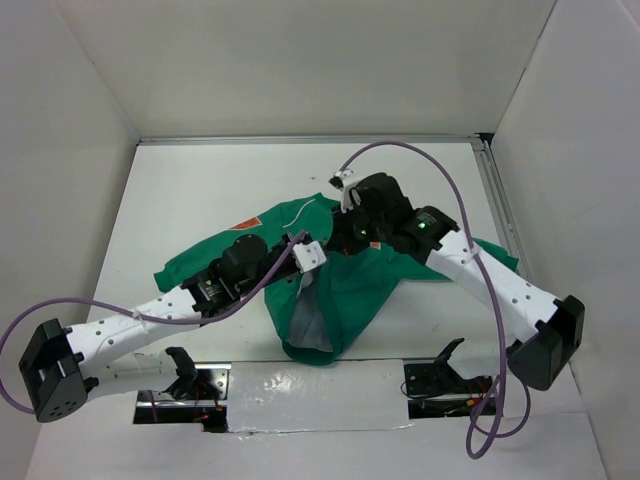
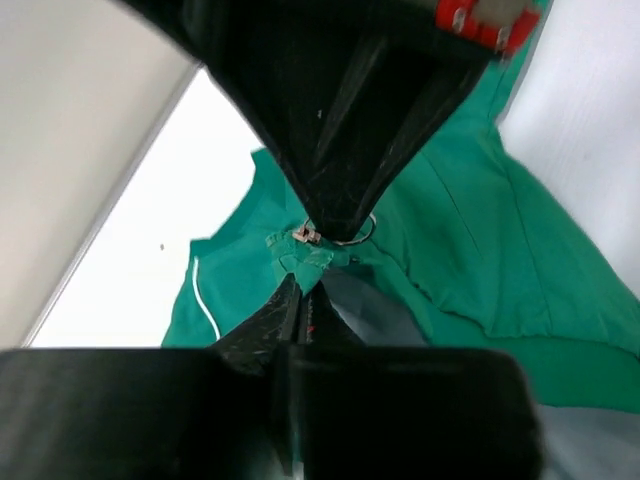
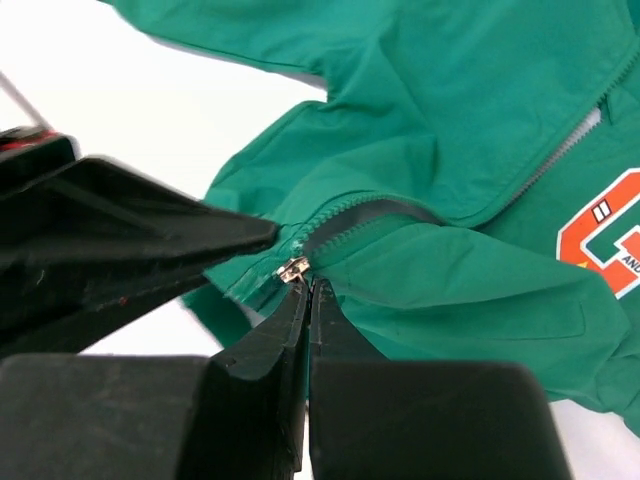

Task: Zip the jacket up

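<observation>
The soft, light jacket (image 1: 350, 290) lies crumpled on the tabletop (image 1: 200, 200) and will likely bunch, so my left claw (image 2: 300, 290) is pinched shut on its cloth just beside the zipper slider (image 3: 292, 268), while my closed right claw (image 3: 310, 295) sits at that slider, the one firm handhold.

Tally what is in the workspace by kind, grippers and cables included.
green jacket: 1
grippers: 2, the left gripper and the right gripper
purple cables: 2, the left cable and the right cable
total: 5
</observation>
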Robot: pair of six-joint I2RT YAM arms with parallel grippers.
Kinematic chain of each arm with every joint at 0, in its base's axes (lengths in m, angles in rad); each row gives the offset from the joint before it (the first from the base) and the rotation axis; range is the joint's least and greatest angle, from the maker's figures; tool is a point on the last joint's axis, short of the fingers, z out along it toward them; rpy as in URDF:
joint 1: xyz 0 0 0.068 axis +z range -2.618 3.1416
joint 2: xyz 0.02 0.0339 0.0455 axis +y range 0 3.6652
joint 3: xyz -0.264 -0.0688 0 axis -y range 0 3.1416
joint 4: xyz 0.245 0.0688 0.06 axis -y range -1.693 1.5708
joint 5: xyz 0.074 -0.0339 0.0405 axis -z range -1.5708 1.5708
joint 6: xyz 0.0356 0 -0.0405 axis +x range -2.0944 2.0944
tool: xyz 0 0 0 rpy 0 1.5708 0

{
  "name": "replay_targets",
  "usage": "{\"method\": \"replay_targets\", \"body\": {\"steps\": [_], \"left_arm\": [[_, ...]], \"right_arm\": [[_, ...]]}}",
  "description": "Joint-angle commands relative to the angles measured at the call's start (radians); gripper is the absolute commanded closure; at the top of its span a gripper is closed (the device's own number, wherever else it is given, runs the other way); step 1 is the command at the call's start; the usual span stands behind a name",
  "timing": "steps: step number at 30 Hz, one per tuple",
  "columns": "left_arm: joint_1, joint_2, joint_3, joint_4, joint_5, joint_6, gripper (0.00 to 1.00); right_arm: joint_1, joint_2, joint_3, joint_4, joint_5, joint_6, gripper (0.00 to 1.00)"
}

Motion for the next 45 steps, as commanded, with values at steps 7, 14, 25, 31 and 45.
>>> {"method": "replay_targets", "body": {"steps": [7, 14, 25, 31, 45], "left_arm": [[-0.028, -0.013, 0.070, 0.158, 0.006, 0.062, 0.44], [-0.028, 0.033, 0.110, 0.175, 0.009, 0.147, 0.32], [-0.037, 0.001, 0.102, 0.127, 0.058, 0.182, 0.38], [-0.038, 0.006, 0.107, 0.112, 0.122, 0.180, 0.38], [-0.043, 0.086, 0.125, 0.164, 0.113, 0.254, 0.50]], "right_arm": [[-0.117, -0.063, 0.040, -0.131, -0.151, -0.009, 1.00], [-0.134, -0.086, 0.075, -0.163, -0.263, -0.019, 1.00], [-0.232, -0.073, 0.126, -0.185, -0.326, 0.022, 1.00], [-0.232, -0.055, 0.126, -0.182, -0.346, 0.028, 1.00], [-0.223, -0.034, 0.140, -0.175, -0.372, 0.025, 1.00]]}}
